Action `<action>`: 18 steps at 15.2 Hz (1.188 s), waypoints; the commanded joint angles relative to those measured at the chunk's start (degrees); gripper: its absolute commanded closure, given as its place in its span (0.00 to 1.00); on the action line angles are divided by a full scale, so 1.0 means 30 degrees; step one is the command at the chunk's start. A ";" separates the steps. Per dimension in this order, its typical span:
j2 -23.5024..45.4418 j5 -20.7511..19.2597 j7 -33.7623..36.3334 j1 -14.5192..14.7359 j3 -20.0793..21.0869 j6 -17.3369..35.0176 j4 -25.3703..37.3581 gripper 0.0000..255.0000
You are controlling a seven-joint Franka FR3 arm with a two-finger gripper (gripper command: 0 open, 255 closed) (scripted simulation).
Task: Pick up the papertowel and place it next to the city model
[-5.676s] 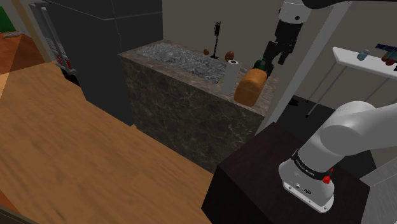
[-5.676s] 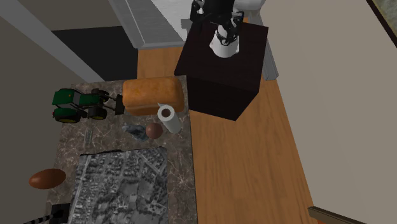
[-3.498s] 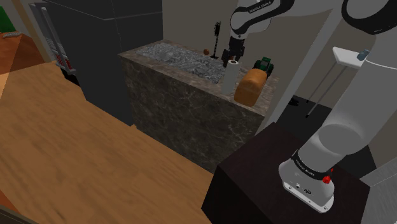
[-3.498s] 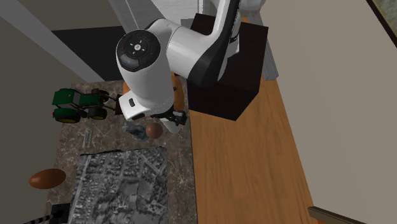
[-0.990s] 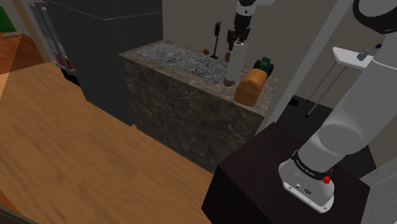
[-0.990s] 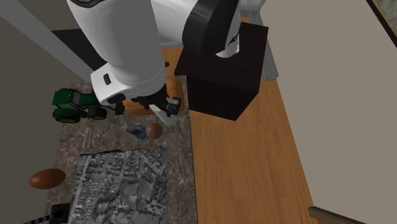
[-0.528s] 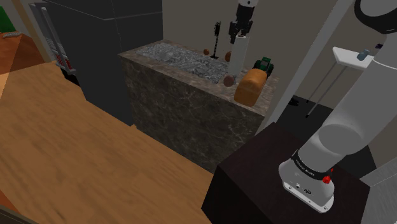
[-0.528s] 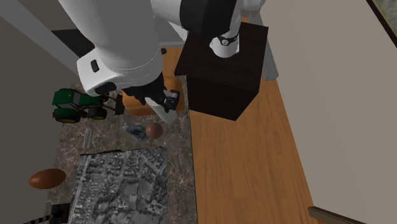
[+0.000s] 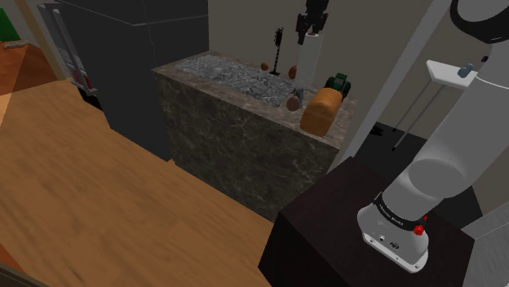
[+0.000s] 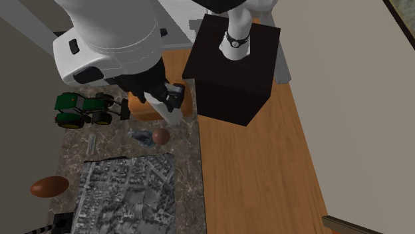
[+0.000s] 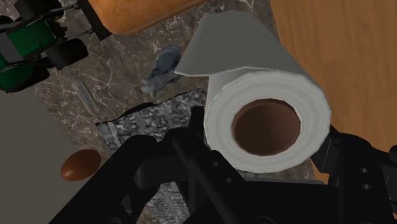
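The paper towel (image 11: pixel 266 114) is a white roll with a brown core, clasped between my black fingers (image 11: pixel 189 147). My gripper (image 9: pixel 309 37) is shut on its top end, and the roll (image 9: pixel 307 64) hangs upright, lifted off the dark marble counter (image 9: pixel 228 134). The city model (image 9: pixel 231 73) is a grey relief slab lying on the counter, toward the shoulder view's left of the roll. From above, the gripper (image 10: pixel 172 98) and roll (image 10: pixel 169 112) hover near the counter's edge, with the city model (image 10: pixel 126 193) a short way off.
An orange-brown bread loaf (image 9: pixel 320 111) and a green toy tractor (image 9: pixel 338 83) sit on the counter beside the roll. A brown ball (image 10: pixel 160 136), a small grey object (image 10: pixel 141 137) and a brown oval (image 10: pixel 48 187) lie near the model. My dark stand (image 10: pixel 233 73) is on a wooden floor (image 10: pixel 259 173).
My gripper has risen steadily with the paper towel, lifting the roll's lower end well off the counter. Nothing else has moved.
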 commanded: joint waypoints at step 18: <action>0.2077 0.0361 -0.0411 -0.0259 -0.0107 -0.5738 0.7796 1.00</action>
